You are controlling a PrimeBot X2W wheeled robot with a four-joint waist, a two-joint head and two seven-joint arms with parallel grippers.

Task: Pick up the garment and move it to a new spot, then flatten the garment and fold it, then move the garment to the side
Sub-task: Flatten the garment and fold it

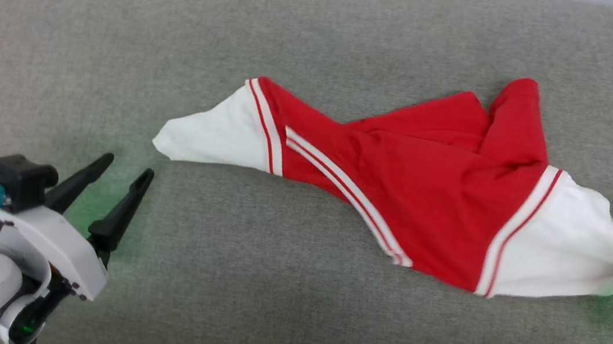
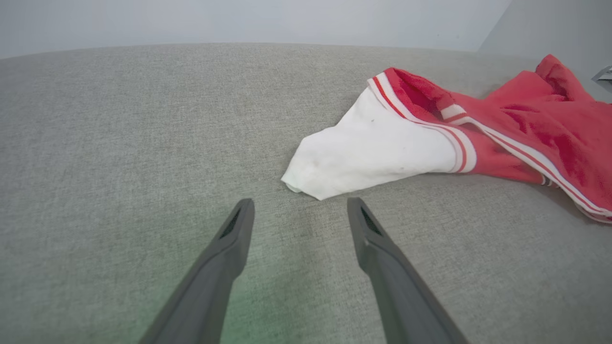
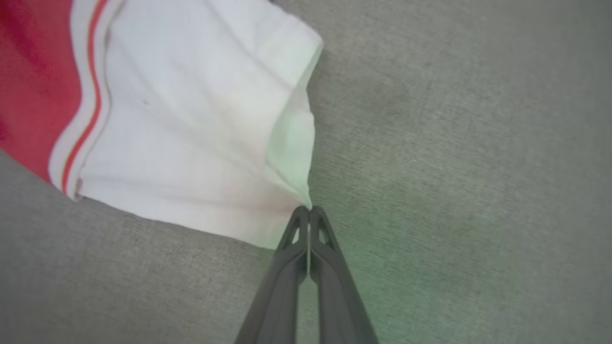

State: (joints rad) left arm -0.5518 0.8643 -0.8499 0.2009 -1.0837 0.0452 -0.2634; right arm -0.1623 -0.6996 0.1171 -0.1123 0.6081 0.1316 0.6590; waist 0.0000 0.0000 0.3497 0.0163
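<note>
The red soft-fabric T-shirt with white sleeves [image 1: 426, 198] looks limp. Fingers of the right gripper [image 3: 309, 211] pinch one sleeve hem; the left gripper [image 1: 128, 165] stands spread.

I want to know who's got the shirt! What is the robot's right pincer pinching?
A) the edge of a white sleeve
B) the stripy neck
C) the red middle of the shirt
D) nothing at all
A: the right pincer has its fingers pressed together on the edge of a white sleeve of the shirt, and the cloth gathers in folds toward the tips.
</note>
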